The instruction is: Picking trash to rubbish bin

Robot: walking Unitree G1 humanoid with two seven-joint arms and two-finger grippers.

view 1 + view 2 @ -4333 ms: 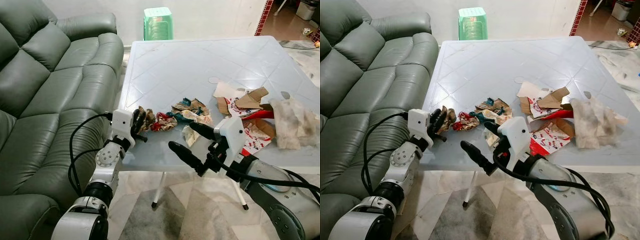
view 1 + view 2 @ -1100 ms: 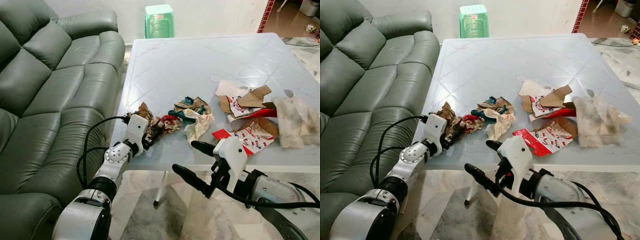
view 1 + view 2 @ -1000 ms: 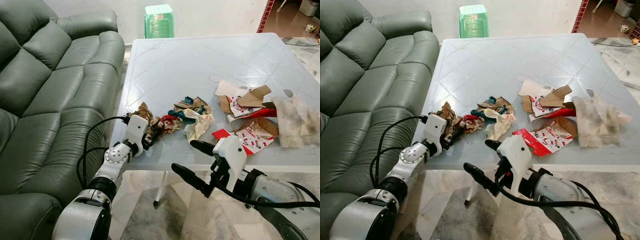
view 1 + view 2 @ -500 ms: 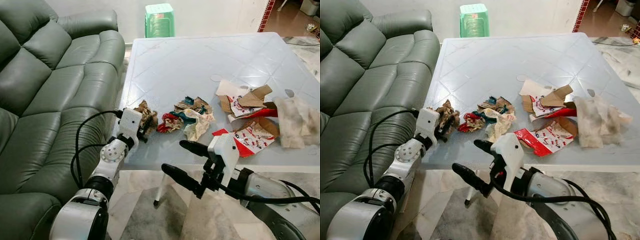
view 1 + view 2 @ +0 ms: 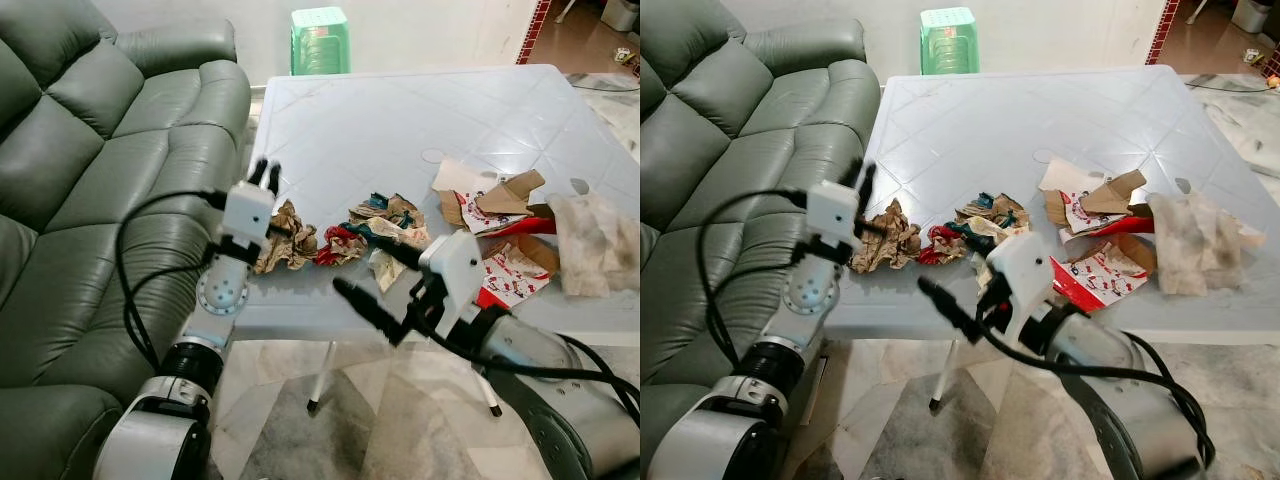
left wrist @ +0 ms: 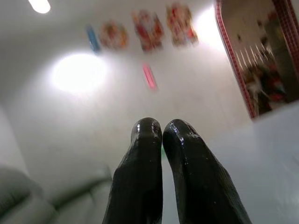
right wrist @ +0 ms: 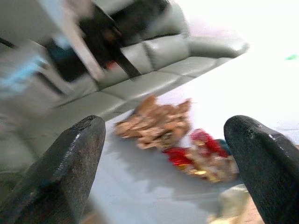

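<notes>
Nearest the camera, the right gripper (image 5: pixel 378 283) hangs at the near edge of the pale table (image 5: pixel 400 130) with its two black fingers spread wide, aimed at the litter. The left gripper (image 5: pixel 266 173) is raised beside the green sofa (image 5: pixel 90 180), pointing upward with its fingers pressed together on nothing. Just beside it on the table lies crumpled brown paper (image 5: pixel 285 238), then red and teal wrappers (image 5: pixel 345 240), with torn cardboard (image 5: pixel 495 200) and a soiled tissue (image 5: pixel 590 240) farther right.
</notes>
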